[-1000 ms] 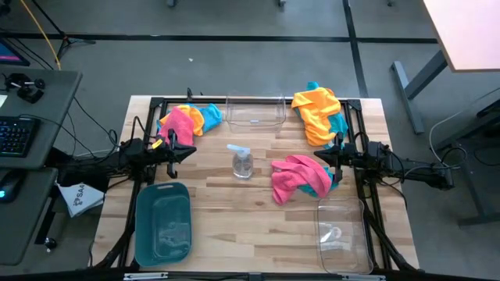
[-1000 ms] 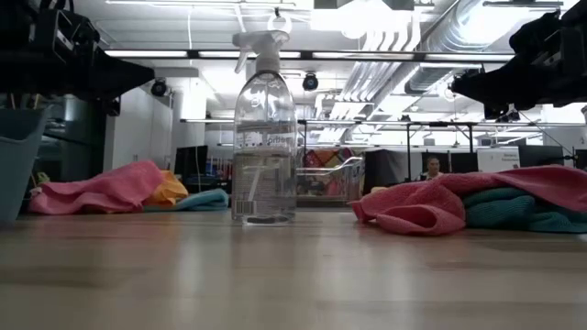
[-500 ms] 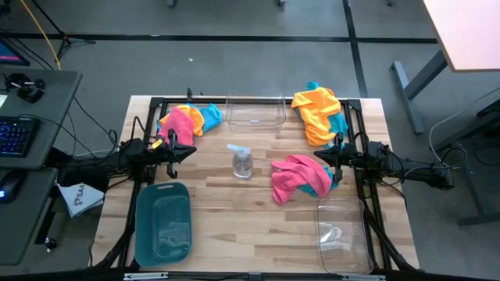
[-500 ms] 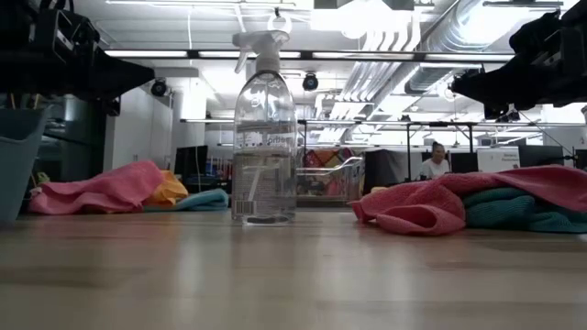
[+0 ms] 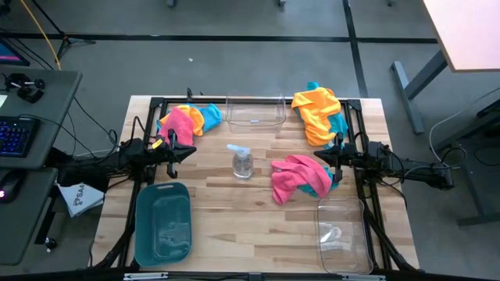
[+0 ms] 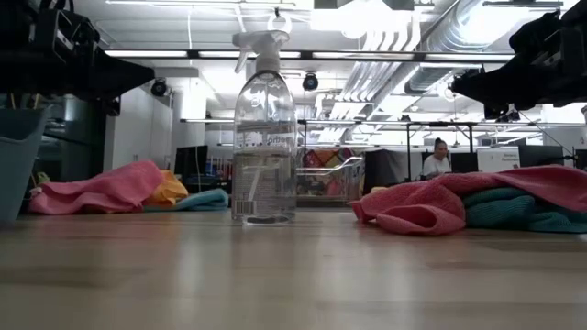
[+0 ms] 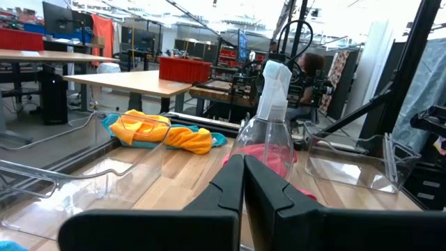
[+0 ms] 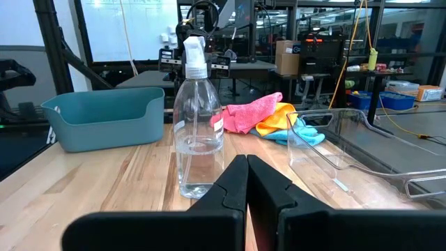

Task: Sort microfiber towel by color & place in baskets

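Note:
Three heaps of microfiber towels lie on the table: pink, orange and blue at the far left [image 5: 187, 119], orange over teal at the far right [image 5: 319, 114], and pink over teal right of centre [image 5: 299, 176] [image 6: 477, 203]. The teal basket [image 5: 162, 222] stands near left, one clear basket [image 5: 255, 112] at the far middle, and the other clear basket [image 5: 341, 232] near right. My left gripper [image 5: 191, 151] [image 7: 243, 164] hovers shut left of the spray bottle. My right gripper [image 5: 318, 158] [image 8: 247, 164] hovers shut above the pink-and-teal heap's right edge.
A clear spray bottle [image 5: 242, 161] [image 6: 264, 128] stands upright at the table's centre, between the two grippers. Bare wood lies between the teal basket and the near right clear basket. A black frame [image 5: 156, 101] runs along the far and side edges. A person [image 6: 437, 158] sits in the room beyond.

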